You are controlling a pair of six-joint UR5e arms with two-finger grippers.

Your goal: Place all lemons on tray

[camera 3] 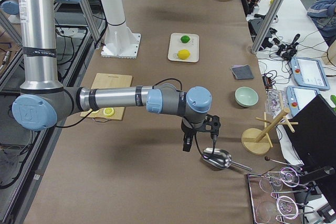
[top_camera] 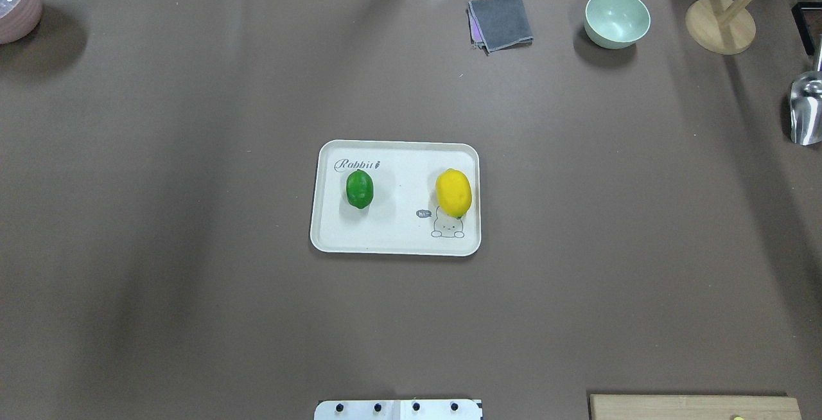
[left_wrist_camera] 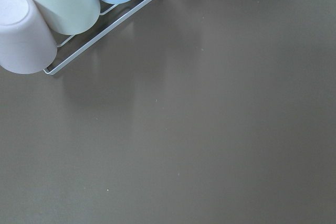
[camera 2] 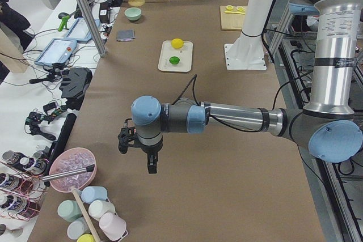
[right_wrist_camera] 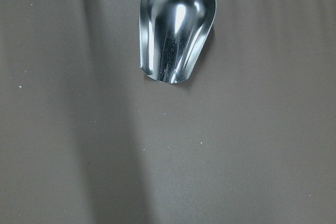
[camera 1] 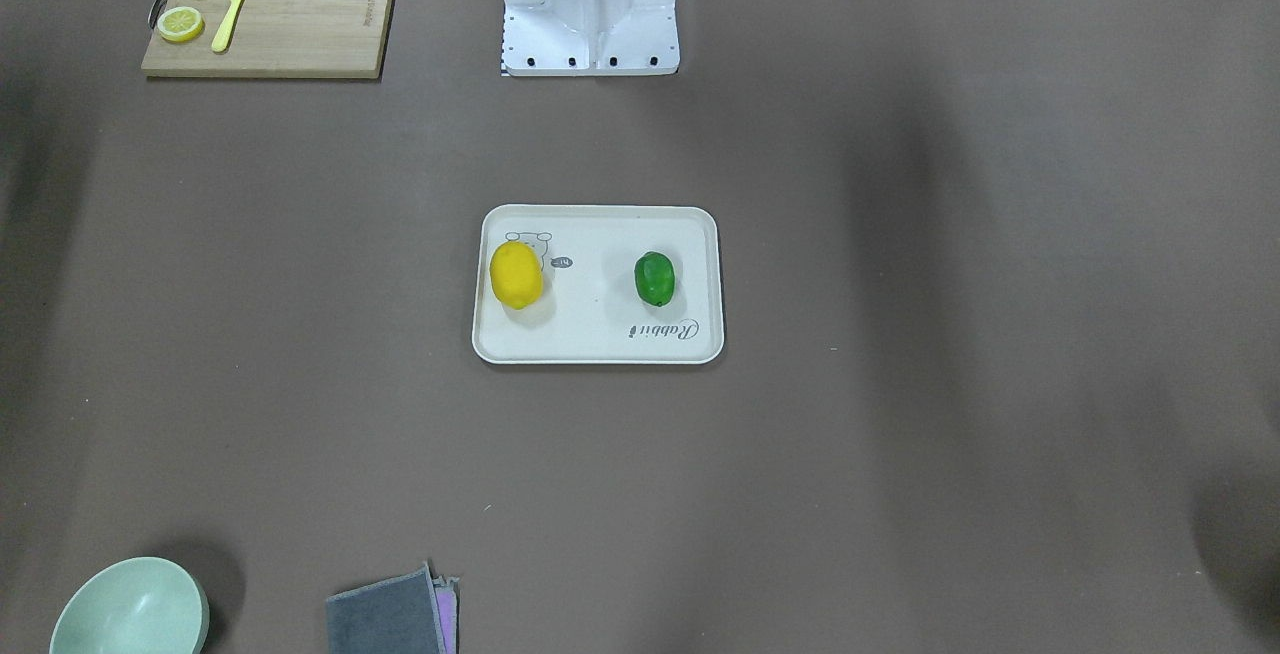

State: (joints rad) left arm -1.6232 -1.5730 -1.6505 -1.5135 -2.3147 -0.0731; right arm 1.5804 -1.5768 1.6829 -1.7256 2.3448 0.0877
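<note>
2 on tray (top_camera: 398, 243) | yellow lemon (top_camera: 453, 192), green lemon (top_camera: 359, 189): lengthwise toward robot (camera 1: 590, 14) | left gripper (camera 2: 137, 157), right gripper (camera 3: 199, 144): grip unclear

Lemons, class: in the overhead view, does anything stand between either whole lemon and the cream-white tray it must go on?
Nothing visible does. The bright yellow oval lemon and the glossy dark green oval lemon both already lie inside the rim of the cream-white rectangular tray, apart from each other.
</note>
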